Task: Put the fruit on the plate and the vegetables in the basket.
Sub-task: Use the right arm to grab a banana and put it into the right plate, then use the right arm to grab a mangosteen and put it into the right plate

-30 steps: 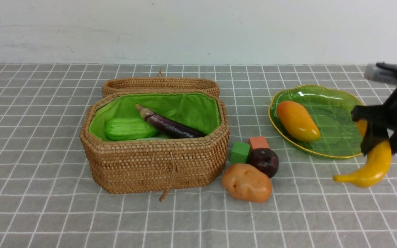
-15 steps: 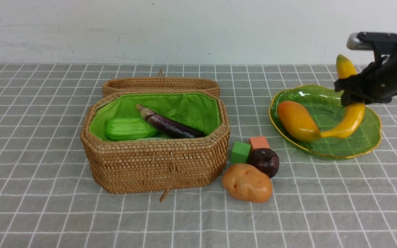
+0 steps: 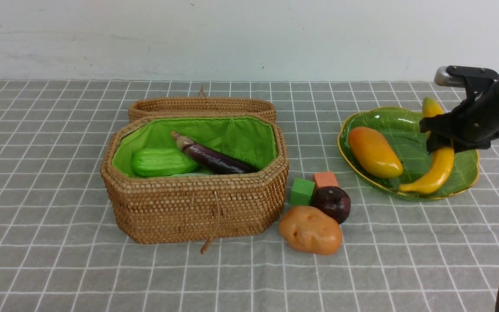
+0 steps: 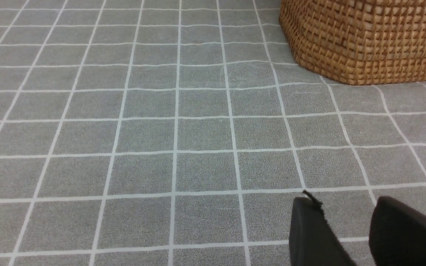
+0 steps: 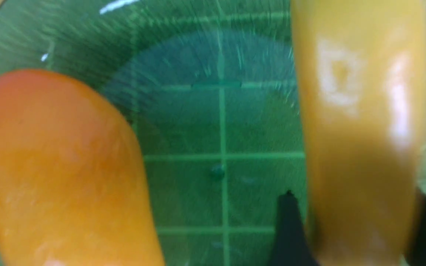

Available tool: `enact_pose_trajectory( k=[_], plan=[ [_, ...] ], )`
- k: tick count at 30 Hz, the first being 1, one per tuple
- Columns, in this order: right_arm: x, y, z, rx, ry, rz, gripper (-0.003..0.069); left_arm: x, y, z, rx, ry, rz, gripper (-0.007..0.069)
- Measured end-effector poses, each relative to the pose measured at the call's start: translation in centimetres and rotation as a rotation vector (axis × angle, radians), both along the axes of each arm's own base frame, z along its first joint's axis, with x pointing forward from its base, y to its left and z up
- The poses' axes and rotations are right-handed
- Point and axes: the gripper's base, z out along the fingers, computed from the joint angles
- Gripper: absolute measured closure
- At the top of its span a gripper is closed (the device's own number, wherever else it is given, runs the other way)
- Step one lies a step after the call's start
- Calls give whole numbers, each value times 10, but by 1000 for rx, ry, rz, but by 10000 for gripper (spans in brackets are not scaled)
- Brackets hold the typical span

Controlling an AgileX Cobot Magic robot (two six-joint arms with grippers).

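The curved yellow toy banana (image 3: pixel 438 171) lies in the wide translucent green glass plate (image 3: pixel 409 125) with the ribbed leaf pattern and thin gold rim, on its right half, with its lower tip near the plate's near edge and its upper tip poking out behind the right gripper (image 3: pixel 442 142). The gripper's black fingers stand on either side of the banana's middle. In the right wrist view the banana (image 5: pixel 361 129) fills the space between them, but the blur hides whether they press on it or stand just clear. The orange-yellow oblong toy mango (image 3: pixel 374 152) rests on the plate's left half, apart from the banana.

The small dark maroon round fruit (image 3: pixel 332 203) sits on the grey cloth with white grid lines (image 3: pixel 59 260), between plate and basket, touching the tan-orange lumpy toy potato (image 3: pixel 311 229) in front of it. Just behind it are a small green cube (image 3: pixel 301 191) and a small orange cube (image 3: pixel 325 178).

The large oblong woven rattan basket (image 3: pixel 193 208) stands open, its woven lid (image 3: pixel 202 106) just behind it. On the bright green lining lie a ribbed green cucumber (image 3: pixel 160 161) and a slim dark purple eggplant (image 3: pixel 212 156), which leans across it.

In the left wrist view the left gripper (image 4: pixel 346 221) hovers over bare cloth near the basket's corner, its jaws apart and holding nothing.
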Motion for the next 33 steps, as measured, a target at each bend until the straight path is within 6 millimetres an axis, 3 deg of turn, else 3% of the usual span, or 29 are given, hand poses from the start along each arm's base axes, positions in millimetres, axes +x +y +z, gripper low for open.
enact_pose_trajectory(
  k=[5,7,10,13,14,15,16,24,33],
  plan=[
    [-14,5,33,69,-42,-23,24,0,0,0,0,0,0,386],
    [-22,8,40,94,-47,-29,1,0,0,0,0,0,0,386],
    [-50,20,49,174,-29,-18,-13,0,0,0,0,0,0,386],
    [-66,35,47,219,19,13,-4,0,0,0,0,0,0,386],
    [-76,54,40,238,94,69,4,0,0,0,0,0,0,386],
    [-77,57,39,240,110,79,6,0,0,0,0,0,0,386],
    [-85,82,34,243,174,146,11,0,0,0,0,0,0,386],
    [-98,159,30,194,155,270,25,0,0,0,0,0,0,386],
    [-86,172,-8,161,184,252,48,0,0,0,0,0,0,386]
  ],
)
